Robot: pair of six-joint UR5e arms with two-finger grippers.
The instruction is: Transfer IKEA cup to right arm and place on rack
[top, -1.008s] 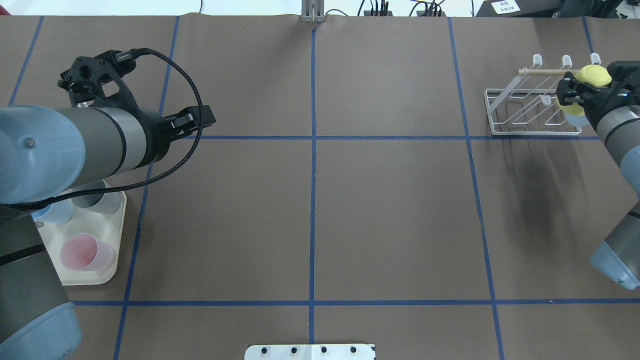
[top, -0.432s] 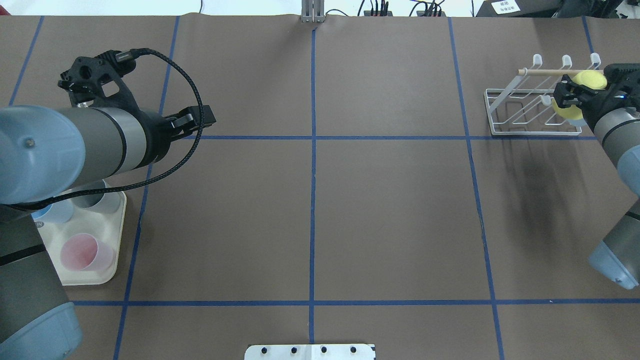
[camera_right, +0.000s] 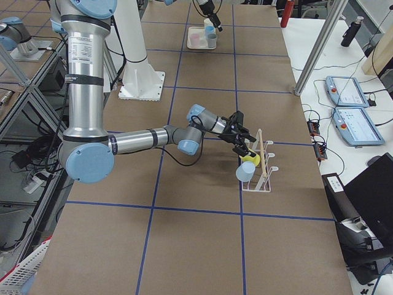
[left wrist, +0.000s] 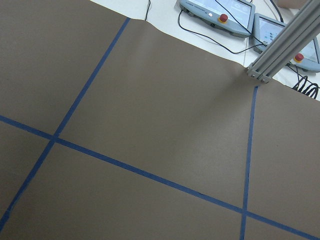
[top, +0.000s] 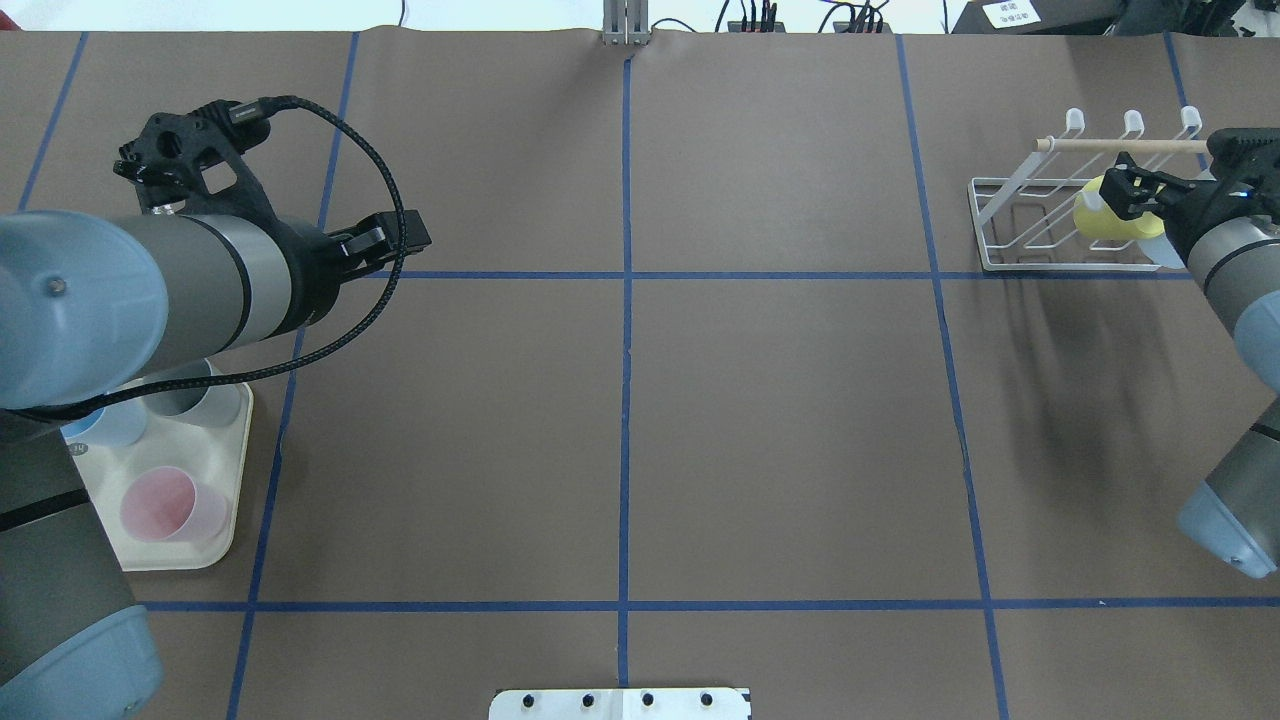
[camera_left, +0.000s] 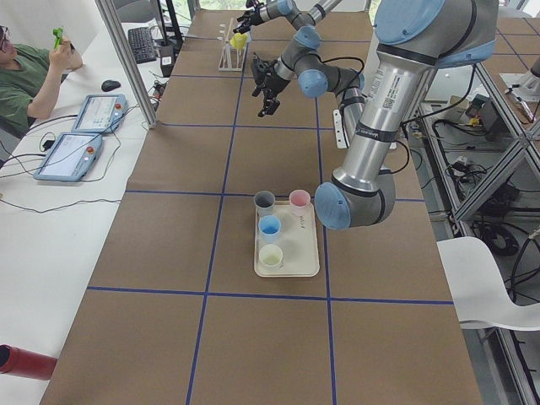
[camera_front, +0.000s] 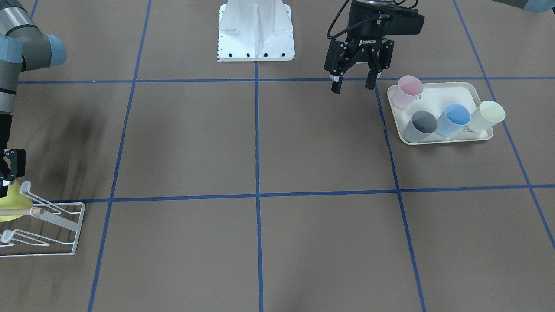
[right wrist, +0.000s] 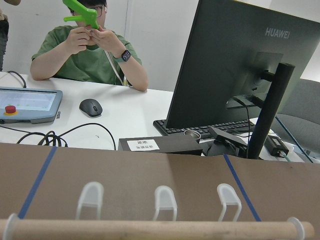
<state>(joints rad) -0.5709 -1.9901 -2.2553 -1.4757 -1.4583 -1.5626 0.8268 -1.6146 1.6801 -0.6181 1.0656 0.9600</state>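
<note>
Your right arm point(top: 1232, 262) has stayed over the rack point(top: 1060, 267) in the last second. The yellow IKEA cup point(top: 1096, 220), which was level with the wooden rod point(top: 1100, 144), now sits low among the prongs, tilted, just beside a pale blue cup point(camera_right: 244, 173) already hung there. The right gripper point(top: 1120, 188) has opened wide and let go of the yellow cup. The left gripper point(camera_front: 353, 88) hangs spread wide and empty, well apart from all this.
</note>
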